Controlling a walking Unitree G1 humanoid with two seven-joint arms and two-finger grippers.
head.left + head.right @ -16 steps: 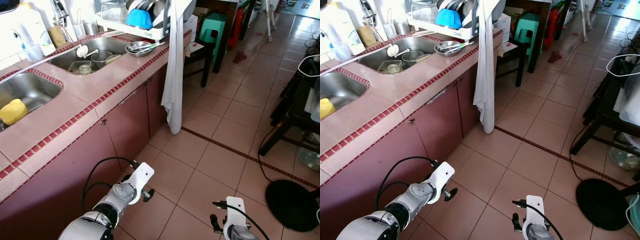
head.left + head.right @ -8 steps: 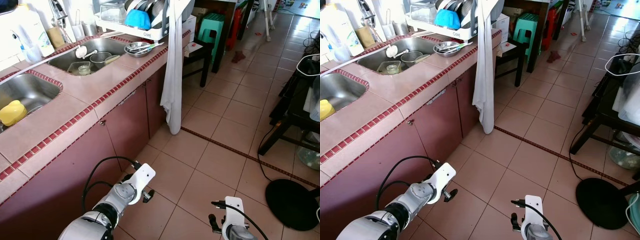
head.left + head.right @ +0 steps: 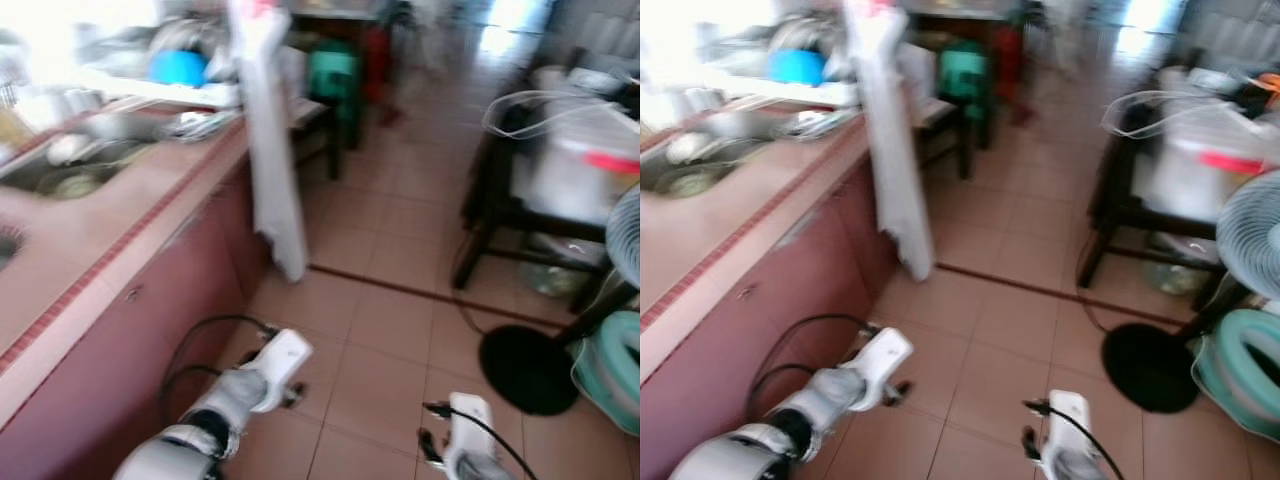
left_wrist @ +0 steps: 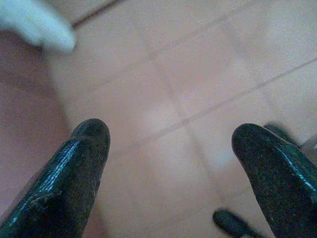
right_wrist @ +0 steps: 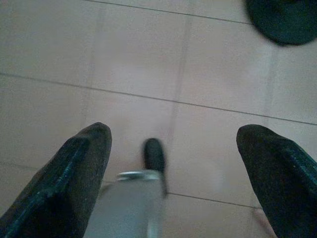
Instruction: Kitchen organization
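The head views are now blurred and swung toward the robot's right: the tiled bench (image 3: pixel 120 215) with its sink (image 3: pixel 75 165) has slid to the left edge, and a dark stand (image 3: pixel 1140 190) carrying a white tub (image 3: pixel 1200 165), a fan (image 3: pixel 1255 235) and a teal hose coil (image 3: pixel 1240 365) have come into sight on the right. That is the camera turning, not the things moving. The near sink and its yellow item have passed out of frame.

The dishes to be sorted sit far ahead and to the left of the left pincer (image 4: pixel 171 148): a blue bowl (image 3: pixel 178 66) in the dish rack (image 3: pixel 165 85) and blurred items in the sink. A white towel (image 3: pixel 268 140) hangs off the bench edge ahead of that pincer.

Both arms hang low as before. The left pincer stands wide apart, empty, over the floor tiles (image 4: pixel 198 79), next to the cabinet front (image 3: pixel 150 320). The right pincer (image 5: pixel 173 158) is likewise spread wide, holding nothing, above the tiles, with the fan's black round base (image 5: pixel 285 20) ahead of it. A green stool (image 3: pixel 335 70) stands well beyond both.
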